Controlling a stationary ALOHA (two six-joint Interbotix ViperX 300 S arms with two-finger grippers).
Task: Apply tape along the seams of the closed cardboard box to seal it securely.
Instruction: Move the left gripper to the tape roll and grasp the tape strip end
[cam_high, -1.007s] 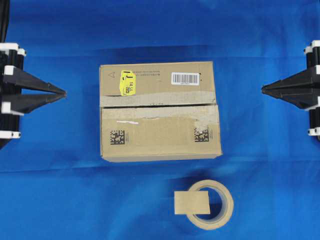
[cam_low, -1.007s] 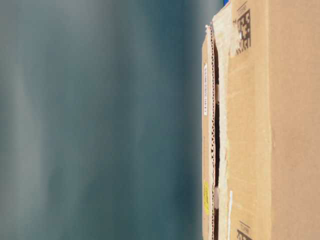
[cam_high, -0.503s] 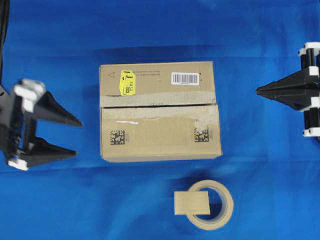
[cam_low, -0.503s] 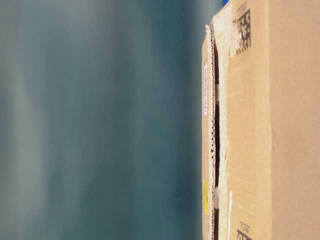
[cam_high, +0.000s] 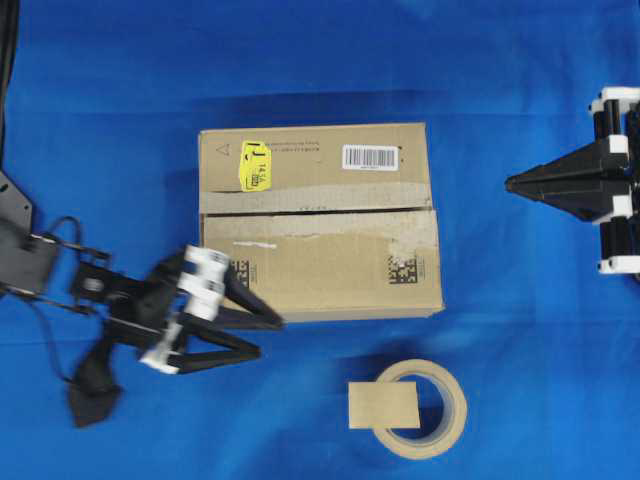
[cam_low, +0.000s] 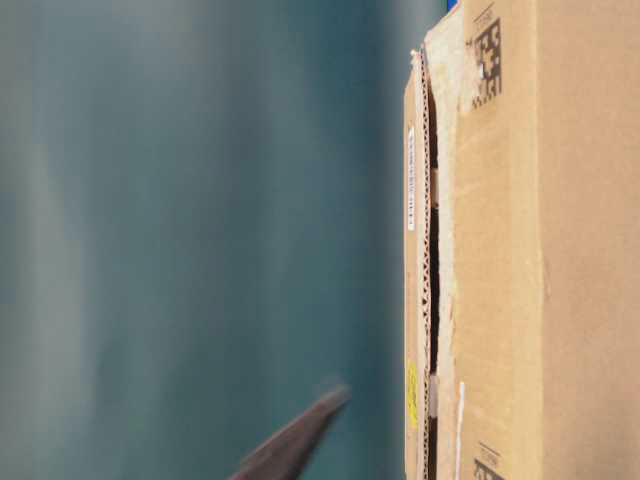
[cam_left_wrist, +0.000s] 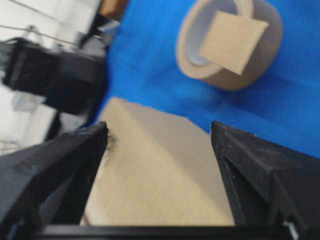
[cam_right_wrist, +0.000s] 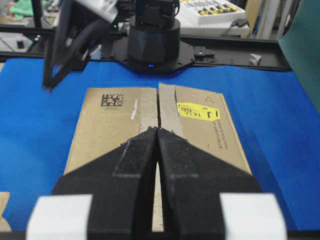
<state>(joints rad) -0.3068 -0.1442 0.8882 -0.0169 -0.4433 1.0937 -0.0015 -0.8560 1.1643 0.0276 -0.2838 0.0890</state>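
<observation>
The cardboard box (cam_high: 320, 265) lies mid-table, its seams (cam_high: 320, 210) a dark slit between the top flaps, also seen in the right wrist view (cam_right_wrist: 158, 102) and the table-level view (cam_low: 432, 250). A small tan tape (cam_high: 385, 406) piece rests on the beige roll (cam_high: 445, 432) in front of the box. My left gripper (cam_high: 268, 337) is open at the box's front left corner, nothing between its fingers; its wrist view shows that corner (cam_left_wrist: 155, 175) under the jaws and the tape (cam_left_wrist: 232, 40) beyond. My right gripper (cam_high: 508, 183) is shut and empty, right of the box, pointing along the seam (cam_right_wrist: 157, 130).
Blue cloth (cam_high: 120, 120) covers the table. The box top carries a yellow sticker (cam_high: 253, 164), a white barcode label (cam_high: 371, 156) and black square codes (cam_high: 402, 268). The left arm's base (cam_right_wrist: 152, 30) stands behind the box in the right wrist view.
My left gripper opened wide and swung from the table's left edge to the box's front left corner. The right gripper shifted slightly and stays shut. Box and tape are unmoved.
</observation>
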